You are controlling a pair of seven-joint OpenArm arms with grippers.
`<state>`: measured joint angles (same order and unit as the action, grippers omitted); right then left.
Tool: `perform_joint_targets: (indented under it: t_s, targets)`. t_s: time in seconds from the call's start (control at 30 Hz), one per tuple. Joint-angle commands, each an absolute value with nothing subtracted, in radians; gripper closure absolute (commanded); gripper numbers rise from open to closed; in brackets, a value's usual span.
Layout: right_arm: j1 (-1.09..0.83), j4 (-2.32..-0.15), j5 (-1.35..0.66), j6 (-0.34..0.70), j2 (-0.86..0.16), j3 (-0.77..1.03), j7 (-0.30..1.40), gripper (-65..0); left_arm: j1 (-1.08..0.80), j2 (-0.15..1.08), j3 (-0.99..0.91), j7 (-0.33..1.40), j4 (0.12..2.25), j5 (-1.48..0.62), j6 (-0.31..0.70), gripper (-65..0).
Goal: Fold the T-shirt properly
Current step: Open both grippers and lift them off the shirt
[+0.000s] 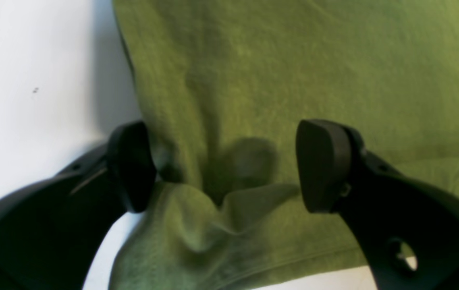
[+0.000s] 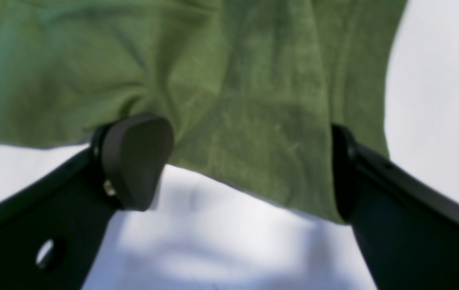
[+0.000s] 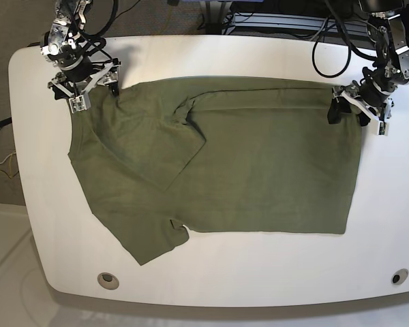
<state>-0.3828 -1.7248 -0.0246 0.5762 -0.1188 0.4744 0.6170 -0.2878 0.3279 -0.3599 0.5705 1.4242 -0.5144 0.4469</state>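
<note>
White tabletop (image 1: 32,80) fills the left of my left wrist view, bare beside the olive-green short-sleeved cotton T-shirt (image 1: 293,72). My left gripper (image 1: 221,165) has its black fingers (image 1: 322,165) spread wide over a bunched corner of cloth, one finger at the shirt's side edge, the other over the fabric; nothing is pinched.

From the right wrist view, the T-shirt (image 2: 233,92) hangs across the upper frame, its hem running diagonally with bare tabletop (image 2: 213,233) below and to the right. My right gripper (image 2: 245,165) also stands with fingers (image 2: 136,161) apart, straddling the hem without clamping it.

Across the base view, the T-shirt (image 3: 259,170) lies flat with its long axis left to right, one sleeve folded over the chest, another sleeve jutting toward the near edge. The left gripper (image 3: 358,109) sits at the far right corner, the right gripper (image 3: 85,85) at the far left corner. The tabletop (image 3: 388,204) shows open margin on every side, widest along the near edge.
</note>
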Motion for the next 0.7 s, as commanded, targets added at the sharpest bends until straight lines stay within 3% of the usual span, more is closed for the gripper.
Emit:
perform_joint_targets:
  t_s: [0.0,0.67]
  targets:
    - [-0.380,-1.745,0.054,0.565,-0.130,0.493,0.697,-51.8,-0.311,0.328,-0.355,0.707,1.423,-0.441,0.406,-50.6]
    - [-0.318,-1.853,0.056,0.565,-0.130,0.522,0.771,-51.8,-0.314,0.326,-0.438,0.710,1.558,-0.437,0.403,-50.6]
